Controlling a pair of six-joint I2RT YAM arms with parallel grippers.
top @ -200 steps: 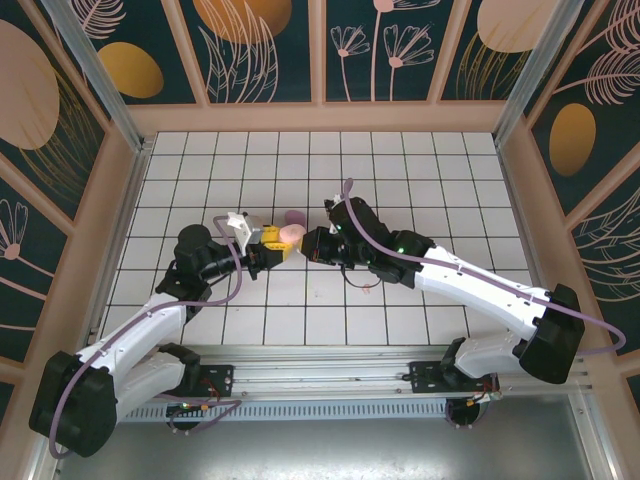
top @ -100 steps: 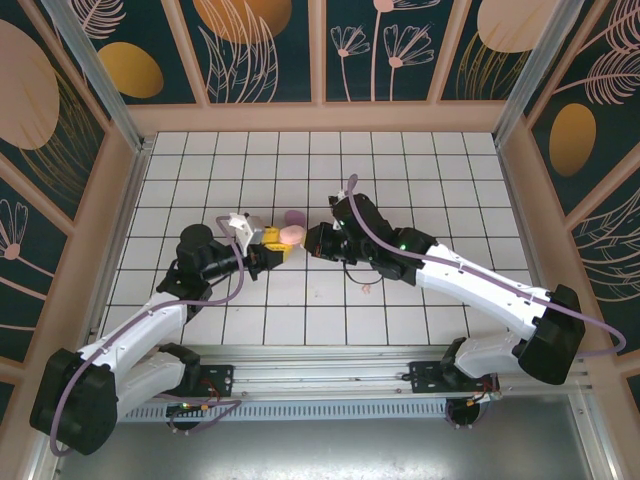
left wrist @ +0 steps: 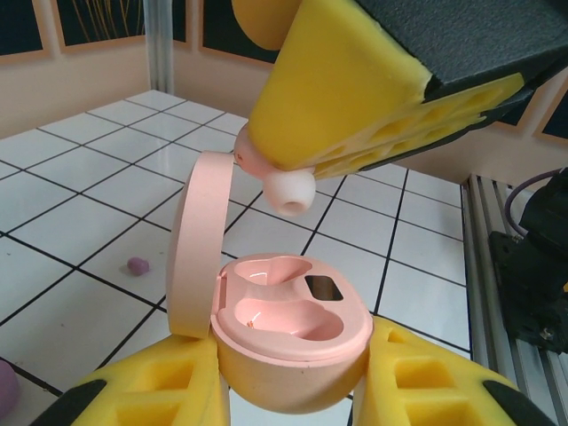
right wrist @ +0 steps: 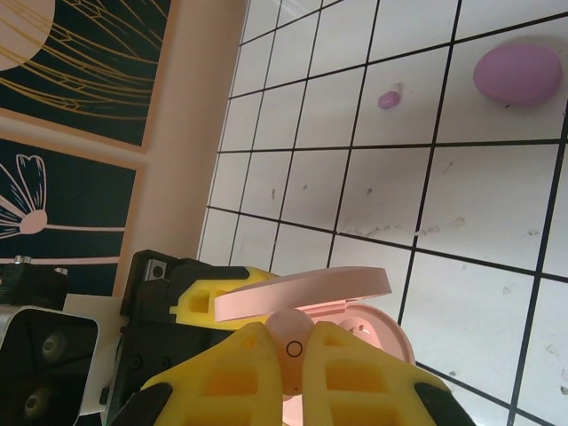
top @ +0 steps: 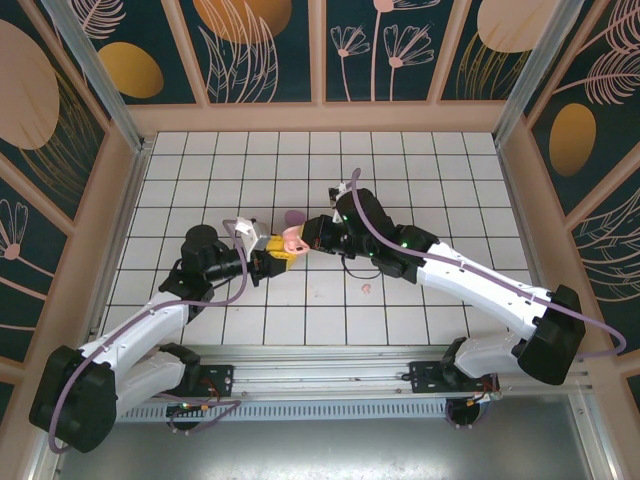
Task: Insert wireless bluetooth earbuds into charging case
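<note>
**Pink bud held over its open case**

Nearest the arm bases, a tiny pale pink loose bud [top: 366, 289] lies alone on the white tiled floor [top: 200, 160]. The floor is a glossy grid cut by dark grout lines.

Just beyond the loose bud, the two grippers meet. The left gripper [left wrist: 288, 395] is clamped on a smooth, pebble-shaped pink plastic charging case [left wrist: 293, 333]. Its yellow foam pads [left wrist: 151, 395], moulded with angular recesses, press the case's rounded base from either side. The case's round lid [left wrist: 193, 244] stands open on its hinge, nearly upright. The tray inside shows sculpted hollows and a small dark rectangular window.

The right gripper [right wrist: 293, 382] is pinched tight on a rounded pale pink earbud [left wrist: 289, 190]. The bud's blunt matte tip pokes out from between pads of the same yellow foam. It hangs just above the open tray without touching it, close to the lid's upper edge.

Past the grippers, a small purple bud [right wrist: 389, 99] rests on a tile near a larger oval purple case [right wrist: 517, 74], which is smooth and closed.

At the far side, pale wooden framing holds dark teal wall panels [top: 250, 50] painted with gold ovals and cream line-drawn leaves and flowers.
</note>
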